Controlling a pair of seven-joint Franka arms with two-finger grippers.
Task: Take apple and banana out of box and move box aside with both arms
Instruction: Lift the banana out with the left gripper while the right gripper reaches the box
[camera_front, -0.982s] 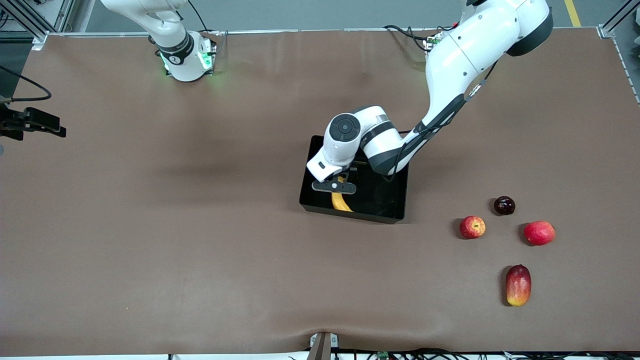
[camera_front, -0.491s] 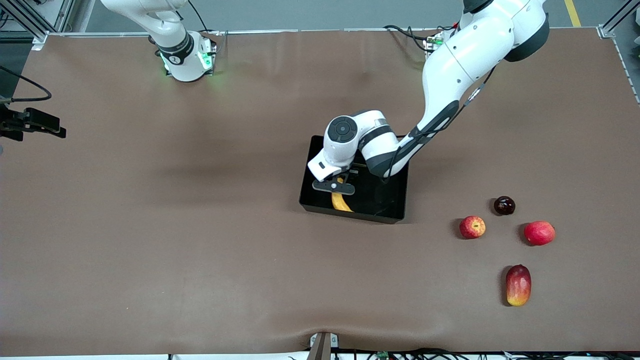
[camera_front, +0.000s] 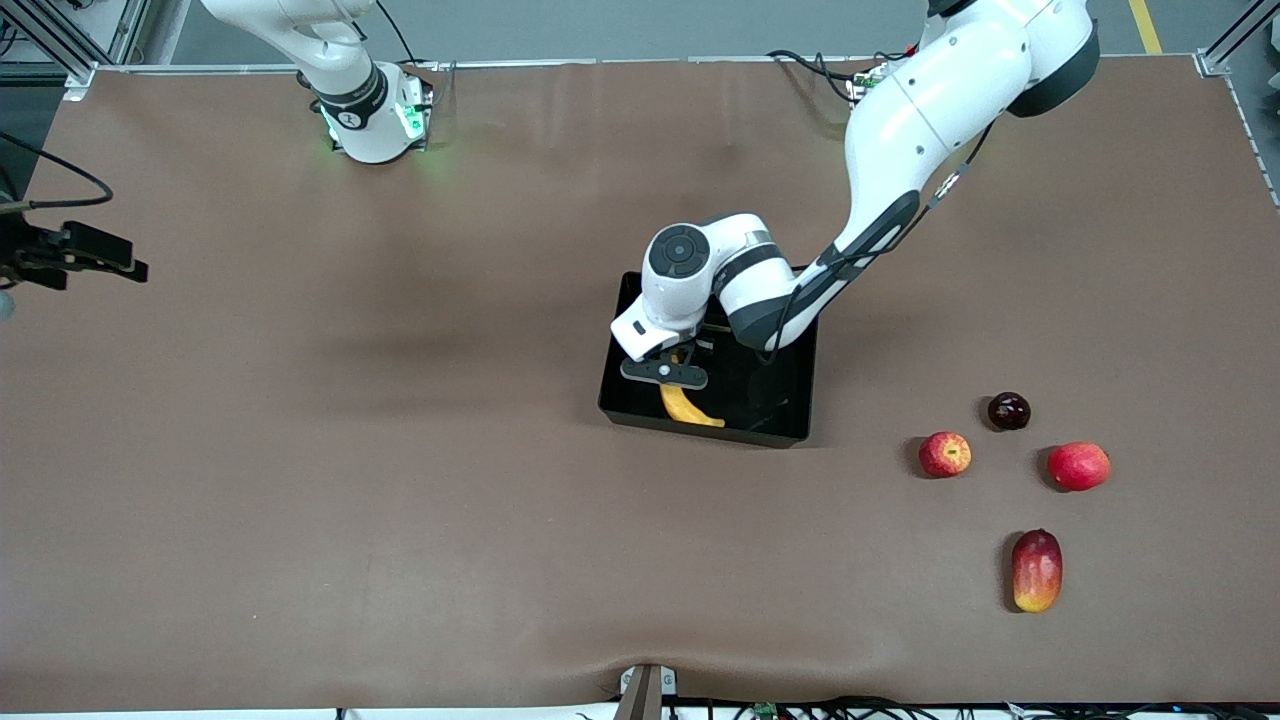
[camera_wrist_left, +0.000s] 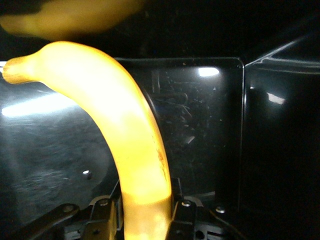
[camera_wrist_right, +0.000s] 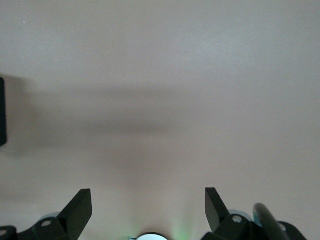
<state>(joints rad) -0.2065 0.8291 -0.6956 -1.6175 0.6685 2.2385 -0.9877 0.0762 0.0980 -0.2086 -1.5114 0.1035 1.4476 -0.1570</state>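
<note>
The brown table (camera_front: 400, 500) fills the front view, with 2 white arms based along its upper edge. The left arm (camera_front: 930, 110) reaches down from its base to the middle of the table. The right arm (camera_front: 330, 60) waits off at its own end, showing only its base, lower part and gripper there.

The black box (camera_front: 780, 400) sits near the middle of the table, its walls low and glossy. The left gripper (camera_front: 672, 375) is down inside the box, at the side toward the right arm's end. In the left wrist view its fingers (camera_wrist_left: 182, 212) are clamped on one end of the banana (camera_wrist_left: 130, 135), which curves away over the box floor (camera_wrist_left: 200, 125). In the front view the banana (camera_front: 688, 408) pokes out below the gripper, toward the box wall nearest the front camera.

The right gripper (camera_wrist_right: 148, 202) hangs over bare table, its fingers (camera_wrist_right: 80, 207) wide apart with nothing between them.

4 fruits lie on the table toward the left arm's end, all outside the box: an oblong red and yellow fruit (camera_front: 1036, 570) nearest the front camera, a plain red fruit (camera_front: 1078, 465), the small red apple (camera_front: 944, 454) with yellow streaks, nearest the box, and a dark round fruit (camera_front: 1008, 411) farthest from the camera.
</note>
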